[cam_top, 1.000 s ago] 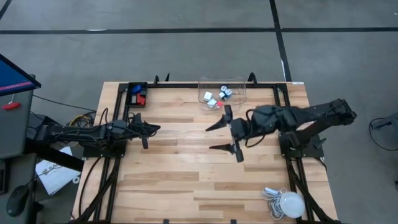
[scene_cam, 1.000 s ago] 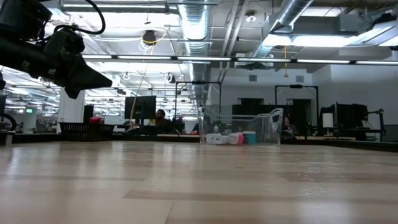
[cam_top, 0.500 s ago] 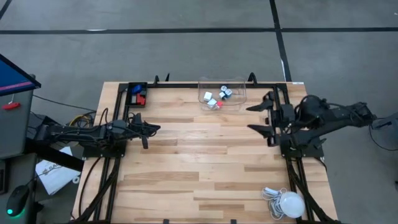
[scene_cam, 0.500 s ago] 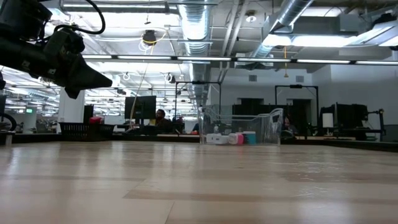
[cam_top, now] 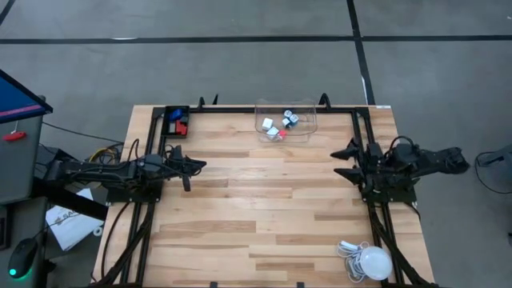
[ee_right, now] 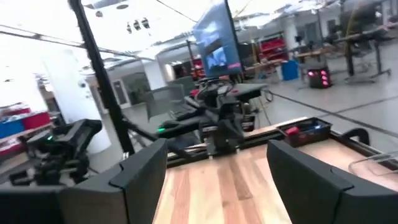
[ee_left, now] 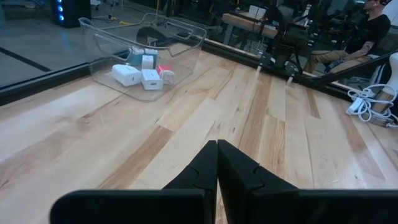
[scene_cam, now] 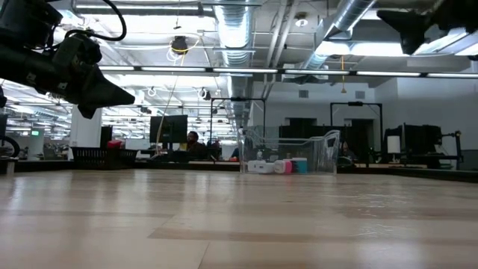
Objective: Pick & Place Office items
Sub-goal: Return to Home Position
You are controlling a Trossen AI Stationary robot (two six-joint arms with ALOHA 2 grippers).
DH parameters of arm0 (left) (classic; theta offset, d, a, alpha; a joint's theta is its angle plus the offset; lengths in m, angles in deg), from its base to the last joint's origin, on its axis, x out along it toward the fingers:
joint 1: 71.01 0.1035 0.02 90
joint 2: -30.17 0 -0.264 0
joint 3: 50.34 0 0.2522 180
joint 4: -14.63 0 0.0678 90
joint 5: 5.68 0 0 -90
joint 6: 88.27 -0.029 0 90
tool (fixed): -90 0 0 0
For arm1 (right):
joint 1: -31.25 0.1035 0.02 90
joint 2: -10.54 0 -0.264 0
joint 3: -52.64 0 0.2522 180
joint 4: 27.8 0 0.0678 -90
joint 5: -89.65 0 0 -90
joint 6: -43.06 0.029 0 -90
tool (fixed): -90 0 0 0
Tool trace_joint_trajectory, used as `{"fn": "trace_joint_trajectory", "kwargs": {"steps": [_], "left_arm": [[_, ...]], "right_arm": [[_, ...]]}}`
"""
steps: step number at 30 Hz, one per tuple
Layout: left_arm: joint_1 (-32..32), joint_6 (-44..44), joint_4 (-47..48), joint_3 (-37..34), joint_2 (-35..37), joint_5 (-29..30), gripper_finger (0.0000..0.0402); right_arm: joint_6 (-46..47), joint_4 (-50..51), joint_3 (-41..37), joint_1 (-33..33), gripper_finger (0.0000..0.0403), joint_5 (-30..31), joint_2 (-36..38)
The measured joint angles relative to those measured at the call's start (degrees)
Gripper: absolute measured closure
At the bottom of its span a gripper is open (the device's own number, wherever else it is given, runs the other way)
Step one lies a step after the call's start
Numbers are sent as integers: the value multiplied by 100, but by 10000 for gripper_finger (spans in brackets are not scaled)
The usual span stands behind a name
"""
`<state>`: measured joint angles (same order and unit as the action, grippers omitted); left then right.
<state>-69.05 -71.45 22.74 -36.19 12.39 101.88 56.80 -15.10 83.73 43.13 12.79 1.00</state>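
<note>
With office items (cam_top: 282,125) lying in the far bin (cam_top: 309,128), the right gripper (cam_top: 346,161), fingers spread and apparently empty, is needing only smooth folding home at the tabletop's (cam_top: 256,216) right edge; the left gripper (cam_top: 200,165) is waiting, fingers pressed together.

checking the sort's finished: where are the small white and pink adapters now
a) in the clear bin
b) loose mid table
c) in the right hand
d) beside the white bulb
a: the adapters lie inside the clear bin at the table's far edge; the right hand is open and empty.
</note>
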Motion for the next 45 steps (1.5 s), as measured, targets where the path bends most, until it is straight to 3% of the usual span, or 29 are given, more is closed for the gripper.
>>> {"fn": "trace_joint_trajectory", "kwargs": {"steps": [6, 11, 17, 29, 36, 45], "left_arm": [[-2, -1, 5, 0, 0, -2, 398], [0, -2, -34, 0, -24, -2, 398], [0, 0, -44, 0, -37, -4, 398], [-2, -2, -79, -2, -37, -2, 398], [-2, 0, -79, 0, -37, -4, 398], [-2, 0, -81, -2, -39, -4, 398]], "right_arm": [[-890, -145, -843, 0, 135, -1475, 940], [-1111, -638, -1121, -14, 135, -1882, 936], [-1307, -1067, -1598, -382, 135, -1905, 938], [-1417, -236, -1690, -1117, 135, -1887, 940], [-1243, 11, -1692, -1178, 135, -1475, 768], [-876, 20, -1695, -1178, 135, -1444, 691]]}}
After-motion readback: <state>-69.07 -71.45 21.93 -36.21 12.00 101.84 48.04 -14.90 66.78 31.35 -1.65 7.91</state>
